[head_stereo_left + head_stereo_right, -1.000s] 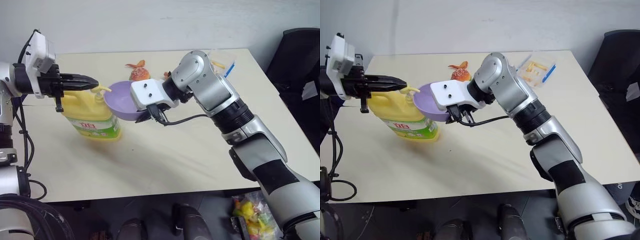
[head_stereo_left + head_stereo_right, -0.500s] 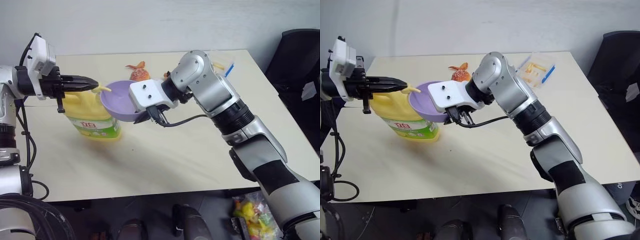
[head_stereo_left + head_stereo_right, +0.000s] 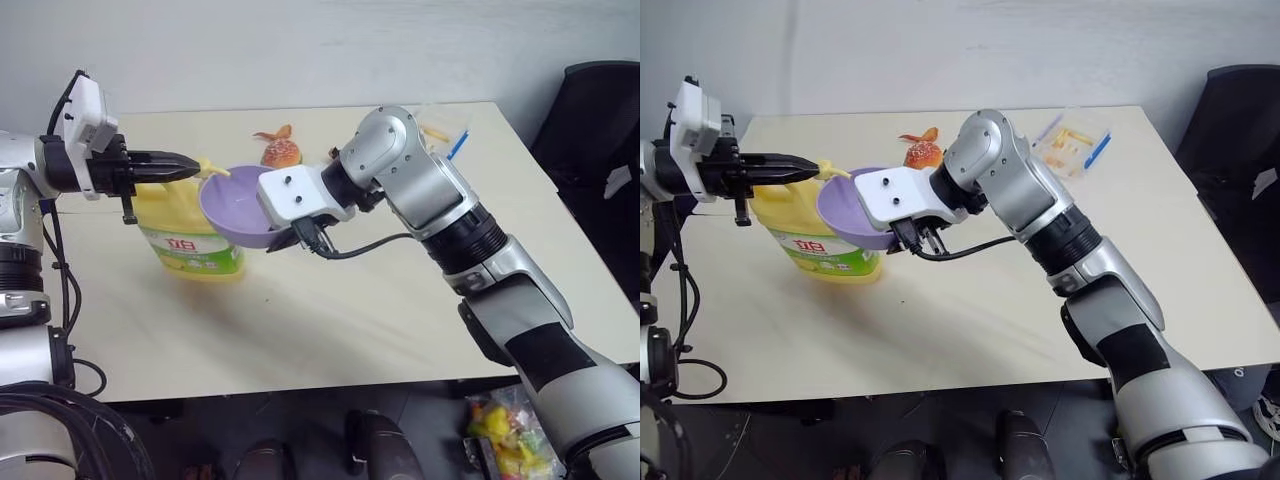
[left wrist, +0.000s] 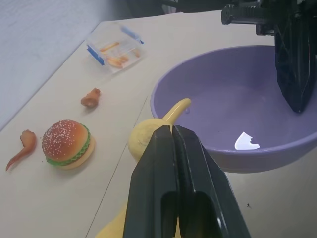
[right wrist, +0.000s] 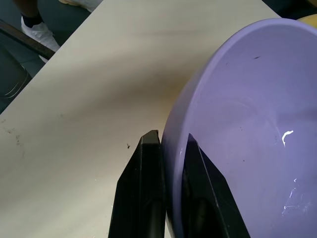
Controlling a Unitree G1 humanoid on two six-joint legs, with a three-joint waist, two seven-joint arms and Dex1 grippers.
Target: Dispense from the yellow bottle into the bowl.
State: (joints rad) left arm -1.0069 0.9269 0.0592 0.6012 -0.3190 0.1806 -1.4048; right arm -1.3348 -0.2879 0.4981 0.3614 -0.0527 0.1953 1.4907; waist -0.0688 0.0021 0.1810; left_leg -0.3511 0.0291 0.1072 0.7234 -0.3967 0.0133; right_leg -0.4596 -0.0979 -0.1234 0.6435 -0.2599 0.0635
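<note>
Left gripper (image 4: pixel 174 136): we see its fingers pressed together, holding nothing, tips resting over the pump head.
Yellow bottle (image 3: pixel 187 235): we find it upright on the table (image 3: pixel 330 320), its spout reaching over the bowl's rim.
Bowl (image 3: pixel 236 203): lifted off the table, tilted, just beside the bottle.
Right gripper (image 5: pixel 171 144): we see it clamped on the bowl's rim, one finger inside, one outside.
Behind: a toy burger (image 3: pixel 281 151); a clear packet (image 3: pixel 1074 136).

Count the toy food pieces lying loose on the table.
3: a burger, an orange piece beside it, and a brown piece nearer the clear box. The arm may hide more.
</note>
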